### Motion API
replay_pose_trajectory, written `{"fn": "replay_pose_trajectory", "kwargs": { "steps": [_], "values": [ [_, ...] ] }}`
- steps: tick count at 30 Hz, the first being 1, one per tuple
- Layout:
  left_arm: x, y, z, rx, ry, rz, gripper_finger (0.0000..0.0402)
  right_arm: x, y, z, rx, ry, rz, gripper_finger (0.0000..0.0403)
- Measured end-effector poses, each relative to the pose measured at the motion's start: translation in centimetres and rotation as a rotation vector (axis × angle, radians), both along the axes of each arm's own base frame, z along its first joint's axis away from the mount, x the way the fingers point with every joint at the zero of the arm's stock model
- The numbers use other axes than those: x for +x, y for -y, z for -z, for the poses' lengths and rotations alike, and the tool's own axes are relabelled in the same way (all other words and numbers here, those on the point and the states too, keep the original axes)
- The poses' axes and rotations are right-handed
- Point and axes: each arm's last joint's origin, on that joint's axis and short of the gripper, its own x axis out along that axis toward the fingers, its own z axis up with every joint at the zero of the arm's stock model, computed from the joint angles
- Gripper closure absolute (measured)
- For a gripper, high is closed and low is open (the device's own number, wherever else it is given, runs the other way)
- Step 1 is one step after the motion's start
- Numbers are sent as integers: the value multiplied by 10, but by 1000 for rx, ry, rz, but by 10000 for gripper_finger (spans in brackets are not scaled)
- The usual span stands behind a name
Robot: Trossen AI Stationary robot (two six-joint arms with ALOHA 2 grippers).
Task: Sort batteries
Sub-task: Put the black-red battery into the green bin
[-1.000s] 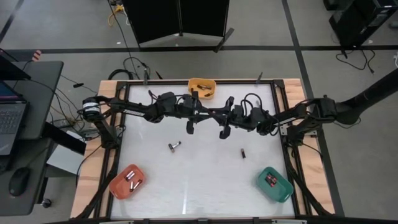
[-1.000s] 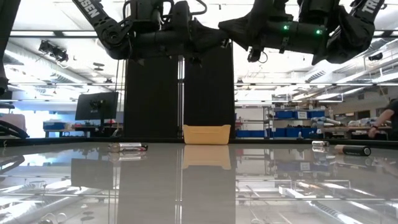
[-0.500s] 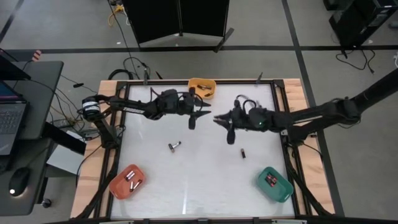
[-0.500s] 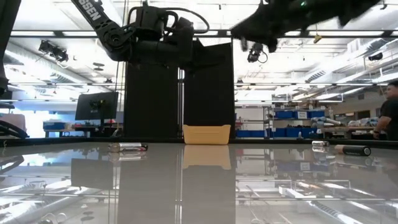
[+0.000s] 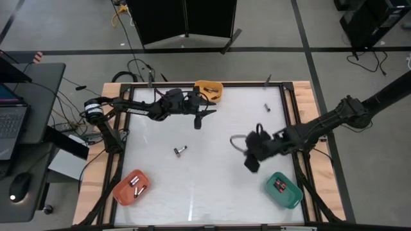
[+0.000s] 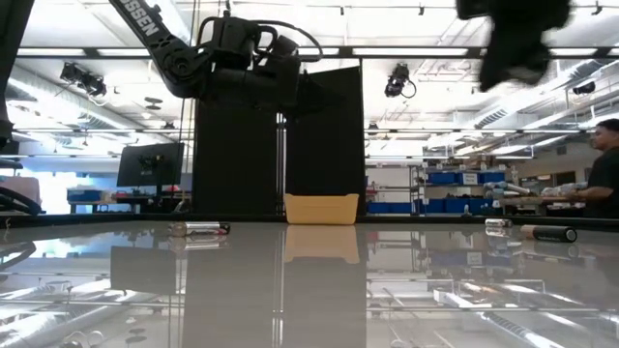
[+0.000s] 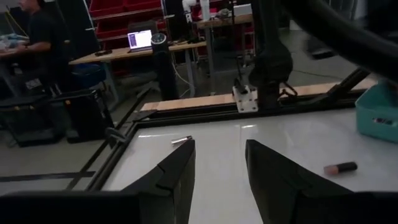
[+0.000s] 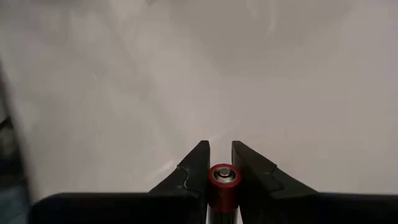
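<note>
Gripping one battery (image 8: 223,177), right claw (image 8: 220,169); four loose batteries (image 5: 180,151).

The left arm reaches across the table's far edge, its left gripper (image 5: 204,115) at about twelve o'clock, fingers (image 7: 177,171) parted. The right arm angles toward four o'clock, its right gripper (image 5: 252,162) pinching a battery (image 8: 223,177).

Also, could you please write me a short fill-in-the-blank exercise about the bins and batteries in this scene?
The right gripper is shut on a battery with a ___ ring at its end.
The bin nearest the right gripper is ___.
The orange bin holds ___ batteries.
The left gripper holds ___.

Missing words: red; green; two; nothing
</note>
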Motion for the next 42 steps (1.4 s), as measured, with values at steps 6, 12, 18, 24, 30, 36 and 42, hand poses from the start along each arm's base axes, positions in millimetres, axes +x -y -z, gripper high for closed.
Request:
{"fn": "replay_pose_trajectory", "kwargs": {
  "steps": [6, 12, 18, 24, 30, 36, 42],
  "values": [
    [-2, -5, 6, 12, -63, -32, 253, -11, -43, 3, 258, -155, 52, 341],
    [-3, -5, 11, 3, -107, -30, 253, -31, -77, 20, 334, -360, 203, 341],
    [-3, -5, 11, 0, -113, -30, 253, -47, -105, 40, 319, -512, 263, 340],
    [-3, -5, 11, 1, -111, -30, 253, -55, -124, 57, 272, -583, 277, 340],
    [-3, -6, 11, 1, -112, -40, 253, -54, -131, 77, 188, -633, 266, 340],
    [-3, -6, 11, 1, -113, -43, 253, -54, -132, 90, 121, -672, 262, 340],
    [-3, -6, 11, 1, -114, -46, 253, -58, -126, 101, 91, -691, 277, 339]
  ]
}}
